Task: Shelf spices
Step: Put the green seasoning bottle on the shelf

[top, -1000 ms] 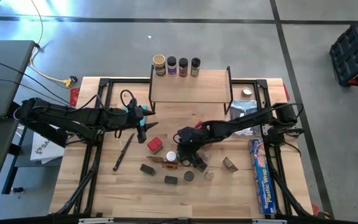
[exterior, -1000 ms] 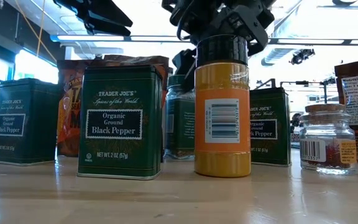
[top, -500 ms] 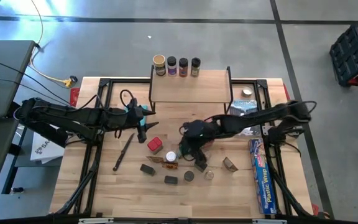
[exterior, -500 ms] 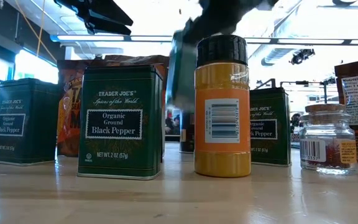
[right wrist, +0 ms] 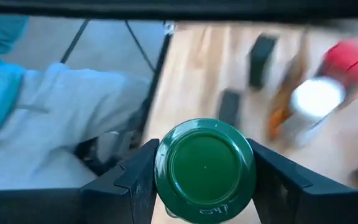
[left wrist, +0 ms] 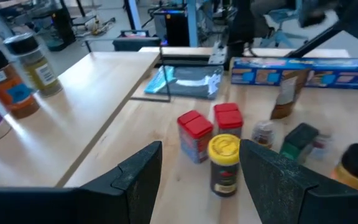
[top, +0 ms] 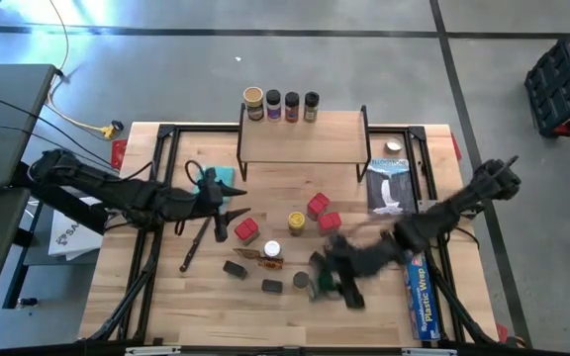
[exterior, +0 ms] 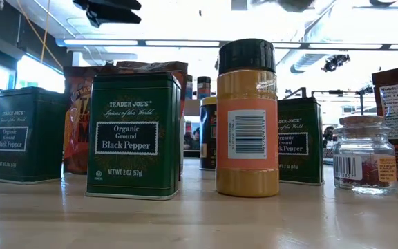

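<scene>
1. Your right pincer [right wrist: 205,205] grips a jar with a green lid [right wrist: 204,166]; in the right wrist view its two dark fingers [right wrist: 132,180] press the lid from both sides.
2. In the high view that right pincer [top: 336,280] is blurred, high over the near part of the worktop [top: 146,297], just beside the long blue plastic-wrap box [top: 419,292].
3. Your left pincer [left wrist: 201,180] stands open with nothing between its fingers [left wrist: 135,180]. From above, it [top: 228,213] hangs over the worktop's left half, beside a red box [top: 246,230].
4. The shelf [top: 303,137] sits at the far edge of the worktop. Four jars [top: 282,104] stand in a row along its back edge: one with a tan lid, three with dark lids.
5. The rest of the spices lie loose on the worktop in front of the shelf: a yellow-lidded jar [top: 296,222], three red boxes [top: 322,212], a white-lidded jar [top: 272,249] and dark tins [top: 235,269].
6. In the low view, green tins of black pepper [exterior: 134,135] and an orange jar with a black lid [exterior: 247,117] stand upright in the foreground, with a small glass jar [exterior: 363,160] near them.
</scene>
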{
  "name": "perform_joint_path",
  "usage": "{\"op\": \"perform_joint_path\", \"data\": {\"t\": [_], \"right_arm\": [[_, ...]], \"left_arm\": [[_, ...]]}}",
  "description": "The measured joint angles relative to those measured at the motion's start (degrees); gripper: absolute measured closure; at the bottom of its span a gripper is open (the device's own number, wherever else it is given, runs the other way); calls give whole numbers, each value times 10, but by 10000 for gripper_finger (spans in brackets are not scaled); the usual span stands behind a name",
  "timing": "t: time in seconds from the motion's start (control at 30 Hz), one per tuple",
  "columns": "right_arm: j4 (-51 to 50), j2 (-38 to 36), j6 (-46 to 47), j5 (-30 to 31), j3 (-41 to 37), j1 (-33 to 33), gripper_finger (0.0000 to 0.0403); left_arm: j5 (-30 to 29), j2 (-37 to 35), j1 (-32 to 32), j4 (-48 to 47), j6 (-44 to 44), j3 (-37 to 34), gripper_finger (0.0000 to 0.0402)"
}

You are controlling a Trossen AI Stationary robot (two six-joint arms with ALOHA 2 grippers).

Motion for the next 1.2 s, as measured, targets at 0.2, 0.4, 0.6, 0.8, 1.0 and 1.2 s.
{"op": "perform_joint_path", "data": {"t": [0.2, 0.4, 0.6, 0.8, 1.0, 1.2], "right_arm": [[-36, 55, 212, 114, -1, 133, 208], [-141, 108, 415, 168, -2, 186, 208], [-232, 129, 579, 174, -2, 185, 208], [-311, 130, 750, 251, -2, 185, 208], [-331, 134, 781, 264, -2, 185, 185], [-328, 159, 780, 251, -2, 185, 180]], "left_arm": [[-38, 0, -60, 24, -4, 0, 193], [-94, 0, -102, 36, -4, 0, 193], [-120, 0, -127, 43, -4, 0, 193], [-135, 0, -133, 43, -5, 0, 193], [-135, 4, -133, 44, -8, 0, 193], [-135, 23, -133, 47, -11, 0, 193]]}}
